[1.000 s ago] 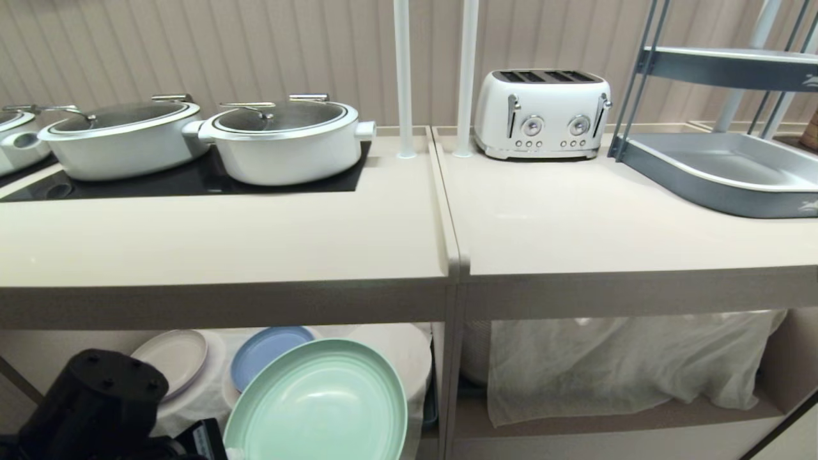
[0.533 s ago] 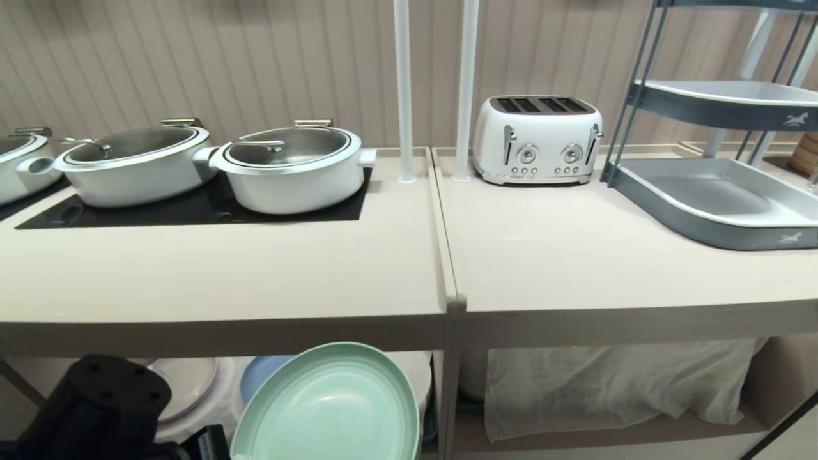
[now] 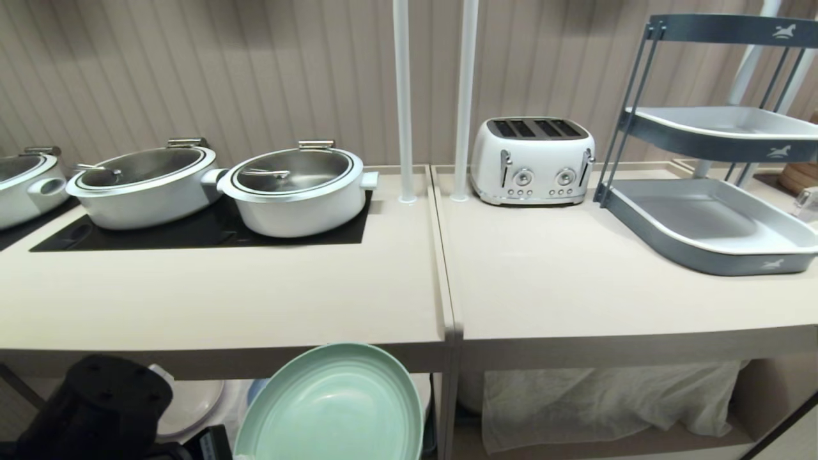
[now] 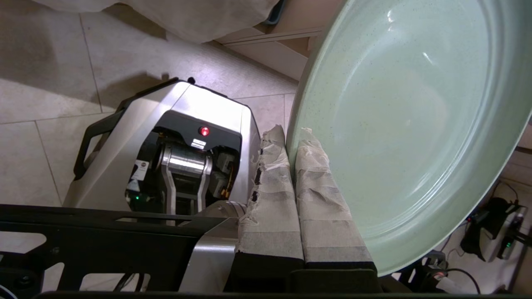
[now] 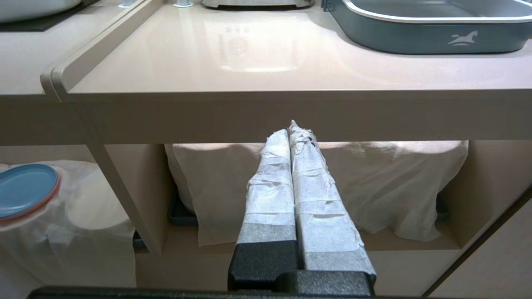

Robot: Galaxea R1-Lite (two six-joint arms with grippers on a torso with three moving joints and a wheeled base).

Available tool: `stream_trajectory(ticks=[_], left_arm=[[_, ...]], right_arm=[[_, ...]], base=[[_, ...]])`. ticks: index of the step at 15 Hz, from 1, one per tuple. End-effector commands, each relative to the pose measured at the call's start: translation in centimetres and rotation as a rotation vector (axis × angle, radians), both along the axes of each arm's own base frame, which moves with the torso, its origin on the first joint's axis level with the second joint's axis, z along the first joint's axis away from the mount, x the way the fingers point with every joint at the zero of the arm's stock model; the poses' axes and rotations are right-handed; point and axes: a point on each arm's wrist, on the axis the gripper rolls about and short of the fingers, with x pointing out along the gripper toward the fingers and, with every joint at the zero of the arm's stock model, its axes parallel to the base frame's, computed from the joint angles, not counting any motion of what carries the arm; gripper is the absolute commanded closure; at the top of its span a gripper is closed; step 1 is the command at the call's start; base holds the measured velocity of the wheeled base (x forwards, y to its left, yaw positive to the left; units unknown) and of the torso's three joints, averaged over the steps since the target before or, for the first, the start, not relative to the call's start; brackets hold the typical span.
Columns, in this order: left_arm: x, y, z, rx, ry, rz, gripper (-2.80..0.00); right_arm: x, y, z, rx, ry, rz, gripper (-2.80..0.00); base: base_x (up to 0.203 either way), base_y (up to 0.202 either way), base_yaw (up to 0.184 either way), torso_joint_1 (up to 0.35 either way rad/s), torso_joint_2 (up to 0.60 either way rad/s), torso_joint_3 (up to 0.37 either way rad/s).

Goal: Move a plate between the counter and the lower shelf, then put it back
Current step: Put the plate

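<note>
The mint-green plate (image 3: pixel 332 406) hangs tilted in front of the counter (image 3: pixel 255 300), its top rim overlapping the counter's thick front edge. My left gripper (image 4: pixel 291 133) is shut on the plate's (image 4: pixel 411 124) rim, one taped finger on each side. The black left arm (image 3: pixel 96 409) shows at the lower left. Behind the plate, under the left counter section, is the lower shelf (image 5: pixel 95 232) draped in white cloth. My right gripper (image 5: pixel 290 129) is shut and empty, held just below the counter's edge before the right compartment.
Two white lidded pots (image 3: pixel 297 188) stand on the black cooktop (image 3: pixel 192 233). A white toaster (image 3: pixel 530 160), two white poles (image 3: pixel 402 102) and a grey tiered rack (image 3: pixel 709 223) stand at the back. A blue plate (image 5: pixel 25 189) and a beige-grey plate (image 3: pixel 192 402) lie on the shelf.
The head camera has risen, so the counter sits lower in the picture. The plate in my left gripper has come up from before the shelf to the counter's front edge.
</note>
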Motion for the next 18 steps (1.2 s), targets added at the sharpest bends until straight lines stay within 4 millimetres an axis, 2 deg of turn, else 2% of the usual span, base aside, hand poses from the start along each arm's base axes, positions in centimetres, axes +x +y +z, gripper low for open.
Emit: stream_trajectory(ticks=[1, 18], left_arm=[[0.08, -0.05, -0.03, 0.000, 0.004, 0.006, 0.00], [0.15, 0.07, 0.03, 0.004, -0.003, 0.017, 0.00]], right_arm=[[0.00, 0.00, 0.00, 0.000, 0.000, 0.000, 0.00], [0.00, 0.00, 0.00, 0.000, 0.000, 0.000, 0.00]], base=[[0.000, 0.000, 0.000, 0.172, -0.35, -0.178], [0.000, 0.000, 0.000, 0.150, -0.31, -0.158]])
